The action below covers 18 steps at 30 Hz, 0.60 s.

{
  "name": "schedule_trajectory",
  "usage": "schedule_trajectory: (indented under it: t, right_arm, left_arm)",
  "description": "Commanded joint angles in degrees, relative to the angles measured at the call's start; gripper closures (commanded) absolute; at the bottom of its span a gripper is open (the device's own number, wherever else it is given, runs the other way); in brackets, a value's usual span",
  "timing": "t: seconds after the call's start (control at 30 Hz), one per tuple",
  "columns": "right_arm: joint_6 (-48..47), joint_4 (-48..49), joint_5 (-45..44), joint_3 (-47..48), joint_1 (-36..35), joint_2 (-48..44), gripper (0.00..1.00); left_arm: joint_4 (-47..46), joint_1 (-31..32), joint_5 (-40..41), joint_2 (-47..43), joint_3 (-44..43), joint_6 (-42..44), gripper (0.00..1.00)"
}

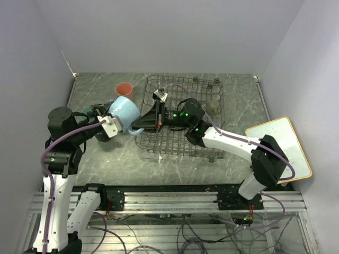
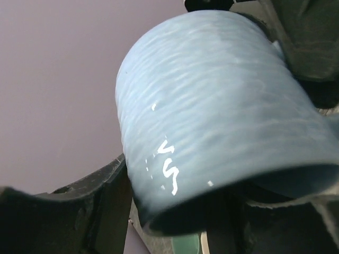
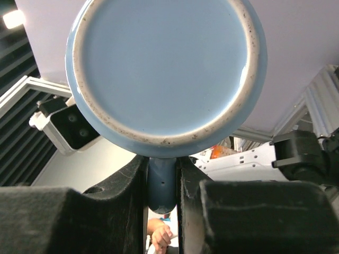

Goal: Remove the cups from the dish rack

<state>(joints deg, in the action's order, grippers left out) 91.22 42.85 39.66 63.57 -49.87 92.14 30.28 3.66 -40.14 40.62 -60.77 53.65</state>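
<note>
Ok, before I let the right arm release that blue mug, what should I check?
1. Handle grip: ok, the right gripper pinches the handle of the light-blue mug between its fingers.
2. Receiving grip: cannot tell; the left gripper has one finger inside the mug and one outside, but firm contact is unclear.
3. Mug clear of the dish rack: ok, it hangs left of the rack's edge.
4. Pink cup out of the way: ok, though it stands close behind the mug.
5. Rack emptied: not ok, a beige cup sits inside.
</note>
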Motion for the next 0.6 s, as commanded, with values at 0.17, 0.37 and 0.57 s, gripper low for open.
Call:
schedule_trajectory:
  t: [0.17,0.37,0.57]
  right_arm:
    - [2.08,10.33,-1.85,2.43,-4.46,1.27,1.00]
    - [-2.53,3.30,-3.59,-0.66,-3.09,-0.73,0.45]
    - [-14.99,-17.04,-6.82,-0.80,3.33,-6.83,0.19]
  left_arm:
    - [-0.72,0.47,-1.64,0.51,-2.92,-3.23,0.76]
    - [7.44,0.47,-0.41,2.09,-5.13,-1.37,0.93]
    - [23.37,0.47,6.12,8.02,-9.53,1.57,0.93]
